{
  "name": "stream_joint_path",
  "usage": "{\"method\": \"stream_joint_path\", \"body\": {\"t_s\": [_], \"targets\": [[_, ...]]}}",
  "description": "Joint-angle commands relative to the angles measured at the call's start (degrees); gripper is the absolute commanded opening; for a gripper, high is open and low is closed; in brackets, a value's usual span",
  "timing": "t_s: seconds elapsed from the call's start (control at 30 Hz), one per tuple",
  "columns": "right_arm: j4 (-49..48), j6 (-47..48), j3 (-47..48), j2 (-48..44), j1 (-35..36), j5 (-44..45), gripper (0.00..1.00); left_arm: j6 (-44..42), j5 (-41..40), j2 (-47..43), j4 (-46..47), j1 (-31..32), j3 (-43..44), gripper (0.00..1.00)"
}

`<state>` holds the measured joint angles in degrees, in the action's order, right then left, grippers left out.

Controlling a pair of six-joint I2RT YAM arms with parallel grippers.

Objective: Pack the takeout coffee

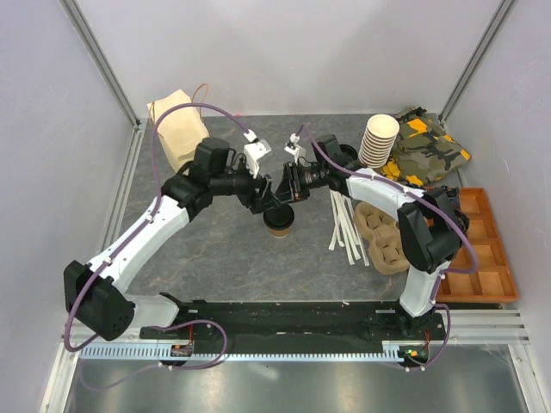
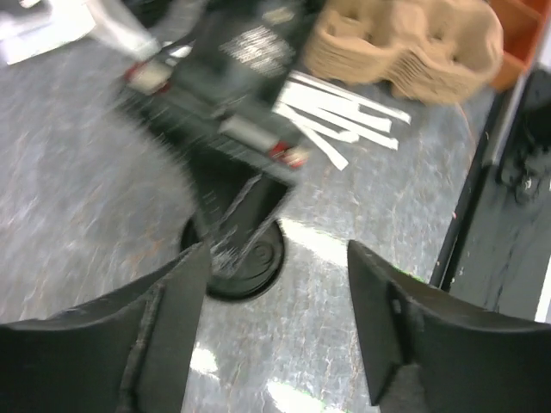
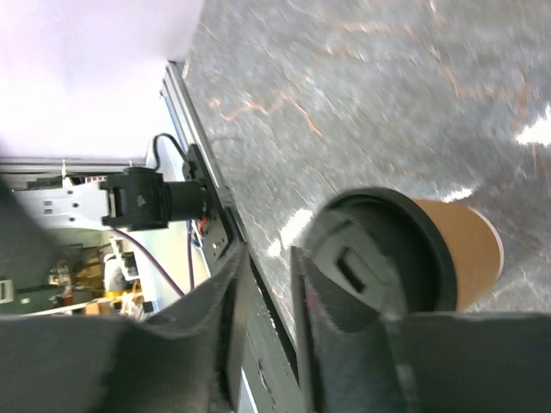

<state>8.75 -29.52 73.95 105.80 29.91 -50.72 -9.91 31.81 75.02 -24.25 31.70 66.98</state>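
Observation:
The takeout coffee (image 1: 280, 225), a small brown paper cup with a black lid, stands upright on the grey table mid-scene. My left gripper (image 1: 265, 209) hovers just left of and above it, open and empty. In the left wrist view (image 2: 277, 255) the lid (image 2: 245, 262) lies ahead of the left finger, partly hidden by the right gripper's blurred fingers. My right gripper (image 1: 291, 200) is over the cup from the right. In the right wrist view (image 3: 269, 255) its jaws are nearly together with nothing between them, and one finger lies across the lid (image 3: 387, 249).
A tan paper bag (image 1: 176, 129) stands at the back left. A stack of lidless cups (image 1: 379, 140) and a camouflage bag (image 1: 430, 146) are at the back right. Pulp cup carriers (image 1: 383, 232), white strips (image 1: 344, 225) and an orange tray (image 1: 482, 249) lie to the right.

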Motion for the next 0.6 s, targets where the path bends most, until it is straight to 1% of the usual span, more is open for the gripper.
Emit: {"method": "stream_joint_path", "body": {"t_s": [0.0,0.1,0.13,0.17,0.2,0.23,0.3,0.33,0.37,0.43,0.47,0.5,0.53,0.57], "targets": [[1.26,1.74,4.53,-5.42,-0.03,-1.49,0.38,6.48,3.43,-2.07,-4.84,-3.49,2.10,0.79],[2.93,2.36,4.88,-7.36,-1.08,-0.44,0.45,6.13,2.99,-2.87,-5.46,-4.28,2.45,0.80],[5.37,4.62,5.06,-8.23,-1.61,0.18,0.50,6.05,2.73,-2.87,-6.07,-4.46,2.63,0.80],[7.75,6.47,5.50,-8.50,-3.00,1.14,0.53,5.96,2.64,-2.69,-6.25,-4.63,2.89,0.80],[10.29,9.19,7.24,-8.68,-3.71,3.93,0.54,5.52,2.47,-1.91,-6.60,-4.63,3.24,0.81],[15.71,13.91,8.13,-8.59,-5.11,4.92,0.56,4.82,2.03,-1.38,-7.30,-4.63,3.42,0.81],[20.84,18.95,10.59,-8.59,-6.00,7.73,0.59,3.42,0.89,0.29,-7.57,-4.46,3.33,0.81],[24.95,22.80,11.03,-8.77,-6.44,10.35,0.59,2.02,0.19,0.47,-7.83,-4.20,2.98,0.81],[26.30,24.06,10.95,-9.20,-6.53,11.51,0.59,-0.87,-1.21,0.74,-8.00,-2.54,1.76,0.77],[28.59,25.73,9.90,-11.05,-6.62,15.01,0.59,-4.22,-7.62,0.39,-8.44,0.36,0.53,0.74],[29.38,26.78,8.85,-11.84,-6.71,16.08,0.60,-4.24,-10.78,-0.05,-8.45,3.42,-1.22,0.74],[30.17,27.14,8.32,-13.32,-6.71,17.31,0.59,-4.15,-14.29,-0.66,-8.45,4.41,-2.46,0.73],[30.96,27.23,7.62,-14.12,-6.62,18.45,0.59,-2.06,-15.37,-2.50,-8.27,4.94,-3.86,0.72],[30.80,26.36,5.09,-15.26,-6.71,20.12,0.60,-0.48,-16.25,-3.47,-7.57,4.95,-7.09,0.72]]}}
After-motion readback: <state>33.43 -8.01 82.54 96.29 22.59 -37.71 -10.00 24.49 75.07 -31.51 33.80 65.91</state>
